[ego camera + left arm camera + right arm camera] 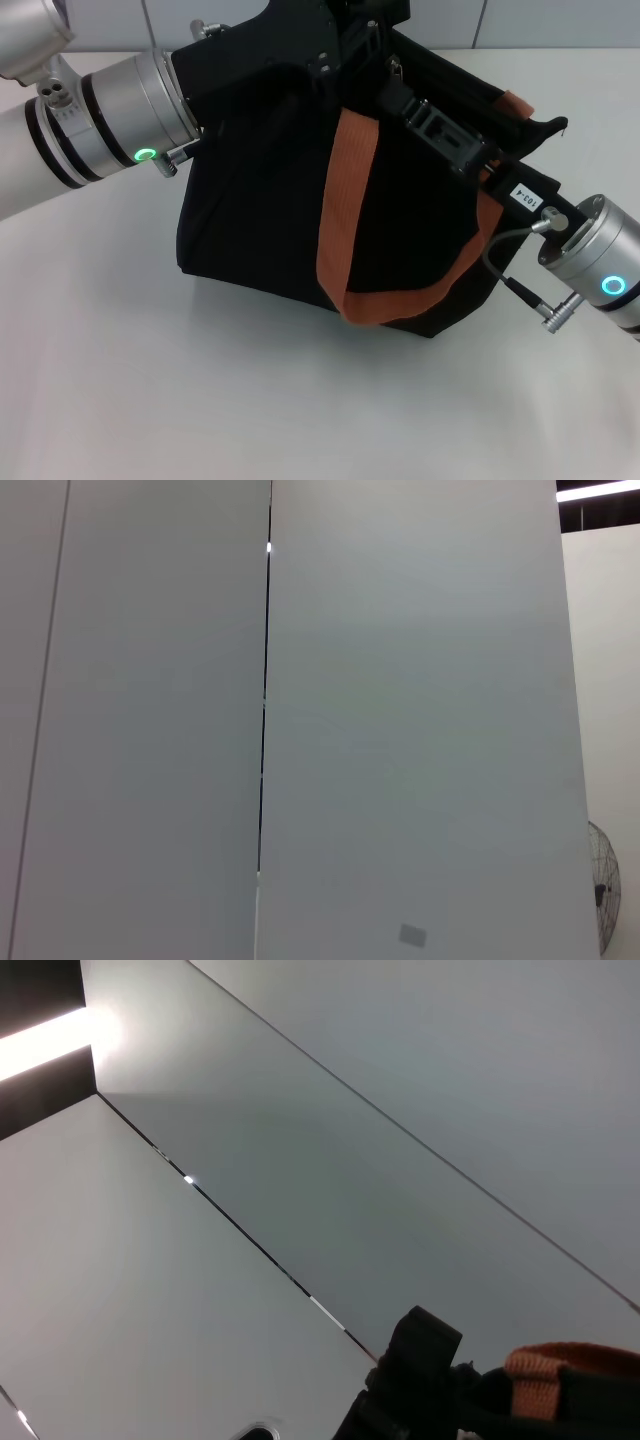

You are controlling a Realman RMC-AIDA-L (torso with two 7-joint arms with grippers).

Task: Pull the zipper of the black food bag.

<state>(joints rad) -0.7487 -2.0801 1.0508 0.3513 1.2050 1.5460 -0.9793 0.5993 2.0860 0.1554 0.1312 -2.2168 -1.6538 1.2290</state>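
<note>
The black food bag (260, 200) looks like matt woven cloth, faintly creased. Across its front hangs an orange-brown strap (345, 200) of ribbed webbing. Beside the bag, both arms' wrist sections are smooth brushed silver metal with a satin sheen. Under the bag, the table (200, 400) is smooth, matt white.

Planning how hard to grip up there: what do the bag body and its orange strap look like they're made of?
The black food bag looks like matte woven fabric: it absorbs light and sags softly at the corners. Its orange strap looks like flat woven webbing, drooping in a loop down the front. Both grippers sit over the bag's top, left and right.
</note>
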